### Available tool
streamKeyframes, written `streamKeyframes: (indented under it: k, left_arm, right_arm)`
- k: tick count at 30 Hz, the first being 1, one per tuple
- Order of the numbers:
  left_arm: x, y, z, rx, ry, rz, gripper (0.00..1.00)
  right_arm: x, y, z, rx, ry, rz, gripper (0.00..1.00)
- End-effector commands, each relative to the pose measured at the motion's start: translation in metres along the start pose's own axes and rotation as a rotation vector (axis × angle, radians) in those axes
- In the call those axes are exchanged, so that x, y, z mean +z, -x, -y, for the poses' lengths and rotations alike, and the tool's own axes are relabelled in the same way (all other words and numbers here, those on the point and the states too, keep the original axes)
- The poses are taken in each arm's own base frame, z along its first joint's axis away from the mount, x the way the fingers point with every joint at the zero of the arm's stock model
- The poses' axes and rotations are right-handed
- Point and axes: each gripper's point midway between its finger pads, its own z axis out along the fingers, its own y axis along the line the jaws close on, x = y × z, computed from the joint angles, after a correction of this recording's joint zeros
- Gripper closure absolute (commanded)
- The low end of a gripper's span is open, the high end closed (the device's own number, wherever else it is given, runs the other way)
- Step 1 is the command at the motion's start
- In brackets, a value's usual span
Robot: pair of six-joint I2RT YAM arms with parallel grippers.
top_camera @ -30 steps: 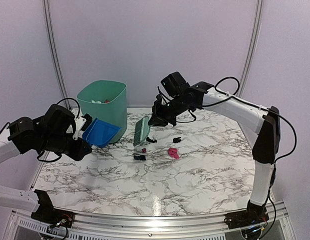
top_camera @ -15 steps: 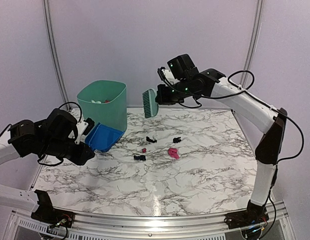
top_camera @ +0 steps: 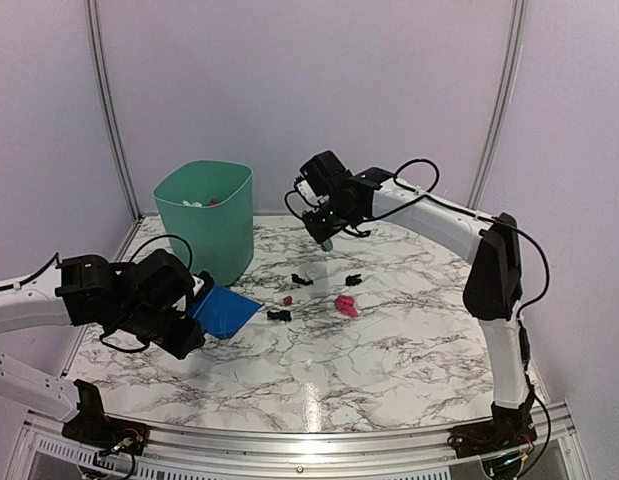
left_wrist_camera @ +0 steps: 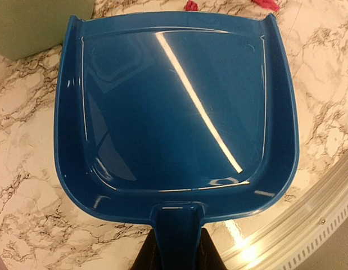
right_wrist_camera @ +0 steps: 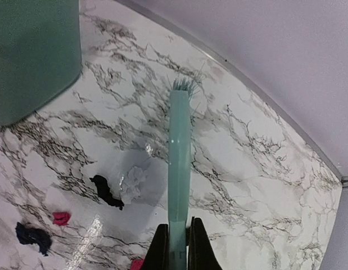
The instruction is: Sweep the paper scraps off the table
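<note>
Several paper scraps lie mid-table (top_camera: 389, 360): a pink one (top_camera: 346, 306), a red one (top_camera: 287, 299) and black ones (top_camera: 279, 315) (top_camera: 302, 279) (top_camera: 353, 279). My left gripper (top_camera: 192, 322) is shut on the handle of the blue dustpan (top_camera: 225, 311), which is held low, left of the scraps. In the left wrist view the dustpan (left_wrist_camera: 179, 107) fills the frame above the gripper (left_wrist_camera: 176, 256). My right gripper (top_camera: 325, 230) is shut on the mint-green brush (right_wrist_camera: 179, 163), held above the far part of the table. Below the brush are a black scrap (right_wrist_camera: 106, 191) and a red scrap (right_wrist_camera: 62, 217).
A green bin (top_camera: 205, 215) with white bits inside stands at the back left, behind the dustpan. It also shows in the right wrist view (right_wrist_camera: 33, 56). The metal rail (top_camera: 309, 440) edges the near side. Pale walls enclose the table.
My left arm has carried the dustpan away from the bin, forward and right, toward the scraps. My right arm raised the brush, then swung it lower, so it now points away.
</note>
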Motion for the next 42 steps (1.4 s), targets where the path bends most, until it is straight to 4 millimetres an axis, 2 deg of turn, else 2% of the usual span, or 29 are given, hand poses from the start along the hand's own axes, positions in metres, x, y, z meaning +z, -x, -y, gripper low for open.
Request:
streamKeyframes:
  k: [1,8,14,18,31,37,42]
  left_arm:
    - [0.017,-0.018,-0.005,0.015,0.051,-0.068,1.00]
    - [0.041,-0.027,0.003,0.045,0.049,-0.149,1.00]
    - [0.063,-0.032,0.007,0.083,0.064,-0.205,1.00]
    - [0.077,-0.032,0.012,0.120,0.062,-0.225,1.00]
    - [0.109,-0.033,0.021,0.178,0.035,-0.272,1.00]
    - [0.118,-0.032,0.023,0.171,0.022,-0.270,1.00]
    - [0.125,-0.027,0.019,0.140,0.021,-0.269,1.00]
  right_arm:
    - [0.011,-0.006,0.003,-0.123,-0.026,-0.040,1.00]
    - [0.036,-0.048,-0.035,-0.199,0.115,-0.145,1.00]
    - [0.037,-0.070,-0.066,-0.284,0.239,-0.179,1.00]
    - [0.036,-0.079,-0.079,-0.310,0.293,-0.195,1.00]
    - [0.007,-0.101,-0.126,-0.383,0.452,-0.213,1.00]
    - [-0.012,-0.107,-0.137,-0.373,0.497,-0.221,1.00]
    - [-0.027,-0.121,-0.148,-0.350,0.556,-0.236,1.00]
